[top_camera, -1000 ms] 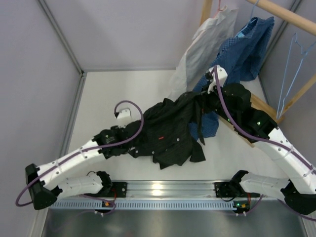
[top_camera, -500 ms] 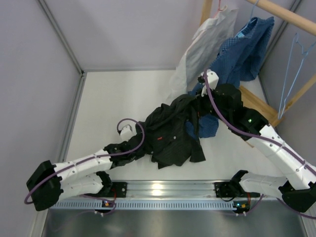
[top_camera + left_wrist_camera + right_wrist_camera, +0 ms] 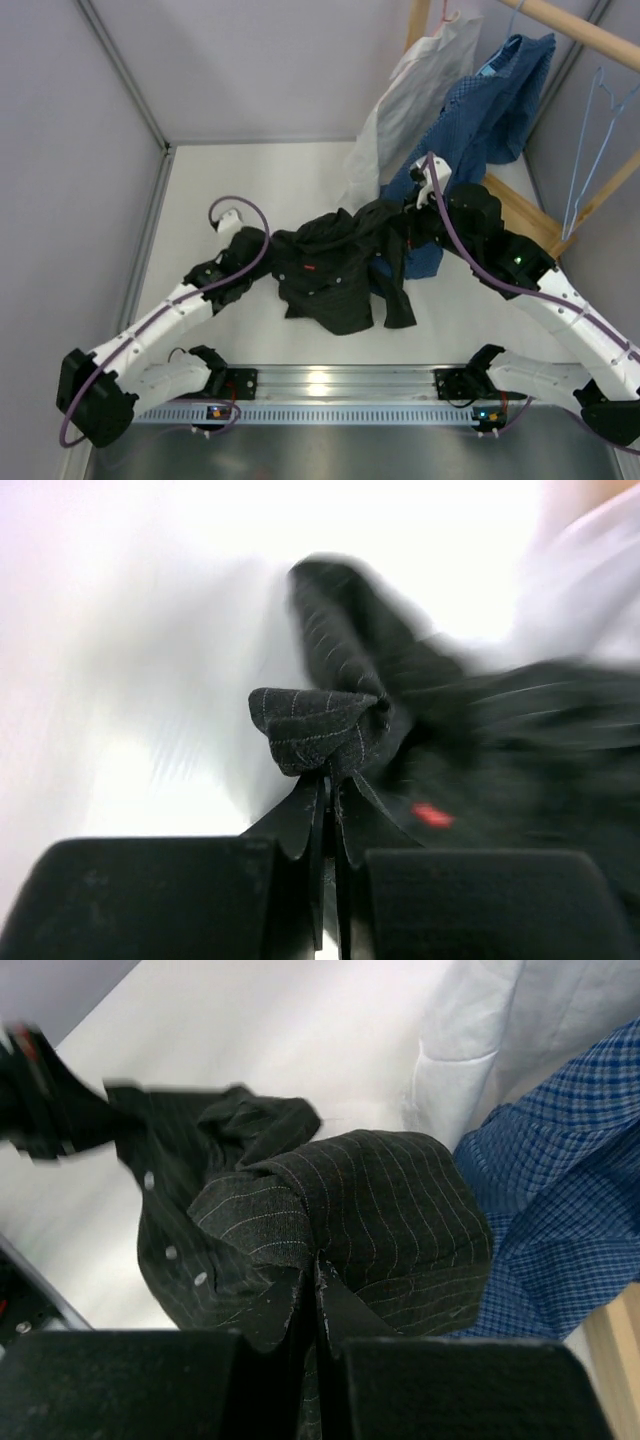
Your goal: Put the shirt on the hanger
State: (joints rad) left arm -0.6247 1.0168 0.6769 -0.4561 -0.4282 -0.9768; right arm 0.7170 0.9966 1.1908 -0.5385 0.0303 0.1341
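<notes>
- Left claw (image 3: 328, 780): jaws pressed together, pinching a fold at the left end of the shirt (image 3: 335, 275).
- Right claw (image 3: 312, 1270): jaws closed tight on a bunch of fabric at the shirt's right end, just beside the blue checked shirt (image 3: 500, 90).
- Shirt: crumpled, strung between both claws over the middle of the worktop (image 3: 250, 180), with its lower part lying on it.
- Hanger (image 3: 582, 165): hangs from the wooden rail (image 3: 570, 25) by the far right corner, well apart from the shirt.
</notes>
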